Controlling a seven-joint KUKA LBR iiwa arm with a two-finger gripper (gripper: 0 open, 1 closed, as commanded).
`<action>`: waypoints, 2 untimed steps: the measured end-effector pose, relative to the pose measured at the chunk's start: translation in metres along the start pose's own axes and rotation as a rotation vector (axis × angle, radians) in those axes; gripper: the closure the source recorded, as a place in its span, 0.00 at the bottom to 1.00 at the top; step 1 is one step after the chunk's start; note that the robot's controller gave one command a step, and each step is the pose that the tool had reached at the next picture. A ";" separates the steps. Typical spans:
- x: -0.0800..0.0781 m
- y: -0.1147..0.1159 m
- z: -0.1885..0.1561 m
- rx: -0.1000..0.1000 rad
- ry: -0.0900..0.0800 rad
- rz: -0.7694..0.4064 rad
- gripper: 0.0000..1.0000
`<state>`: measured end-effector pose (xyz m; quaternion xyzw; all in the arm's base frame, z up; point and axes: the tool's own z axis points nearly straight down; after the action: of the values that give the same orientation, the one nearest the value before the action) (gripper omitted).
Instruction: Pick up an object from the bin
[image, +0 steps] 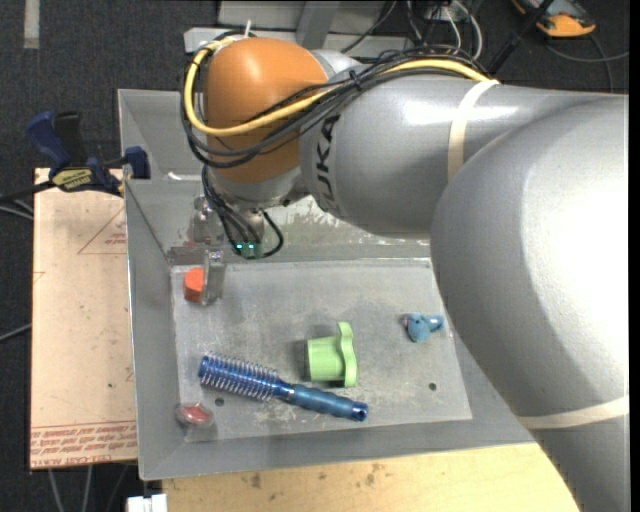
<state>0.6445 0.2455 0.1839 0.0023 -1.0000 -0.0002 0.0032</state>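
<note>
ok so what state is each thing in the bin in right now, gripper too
gripper: low in the far left corner, open or shut unclear
orange block: at the gripper's tip, held or not unclear
blue hairbrush: lying flat near the front
green block: resting free beside the hairbrush
small blue piece: lying alone at right
reddish piece: lying in the front left corner

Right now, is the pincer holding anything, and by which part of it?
It cannot be told. A small orange block sits at the tip of the pincer, near the far left corner of the bin, but no clear grip shows.
</note>
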 end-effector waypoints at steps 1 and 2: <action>0.041 0.002 0.084 0.001 0.001 -0.121 0.00; 0.062 -0.062 -0.006 0.000 -0.015 -0.062 0.00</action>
<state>0.5829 0.1832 0.1906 0.0335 -0.9994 -0.0004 -0.0042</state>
